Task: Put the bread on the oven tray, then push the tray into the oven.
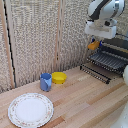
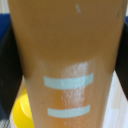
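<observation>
**A:** Orange bread (image 1: 93, 45) is hanging up in the air, pinched by the end effector (image 1: 95, 42), high above the desk. Not touching the pan as far as I can see.

**B:** Yep, fingers are pressed onto it. The wrist view is basically useless, the bread (image 2: 70, 60) fills almost the whole picture, with two pale blue stripes across it.

**A:** Where's the oven in all this?

**B:** Oven (image 1: 118, 47) sits at the exterior view's right edge, mostly cut off. The dark wire pan juts out from its front, over the wooden desk (image 1: 85, 100).

**A:** Other stuff on the desk?

**B:** Blue cup (image 1: 45, 81) just beside a yellow bowl (image 1: 59, 77), well apart from the pan. Patterned white plate (image 1: 30, 109) nearer the camera, toward the exterior view's left.
</observation>
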